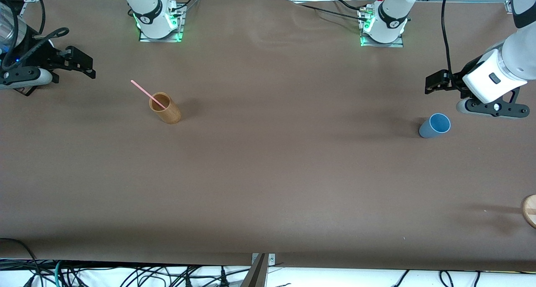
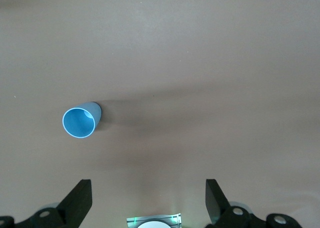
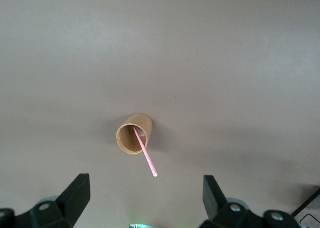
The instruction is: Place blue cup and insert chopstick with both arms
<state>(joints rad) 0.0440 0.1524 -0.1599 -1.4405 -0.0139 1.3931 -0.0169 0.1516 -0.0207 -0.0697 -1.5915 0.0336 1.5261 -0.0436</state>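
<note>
Left gripper raised over the left arm's end of the table, fingers spread wide, holding nothing; blue cup upright on the brown table just below it, clear of both fingers. Same cup seen from above at the left wrist, lighter blue inside, nothing in it. Right gripper raised over the right arm's end of the table, fingers likewise wide apart and holding nothing. Tan wooden cup upright near that gripper, well apart from the blue cup. Chopstick standing tilted in the wooden cup, lower end inside, pink upper end leaning out over the rim. Round wooden piece partly in view at the table edge, nearer the front camera than the blue cup. Open tabletop between the two cups.
</note>
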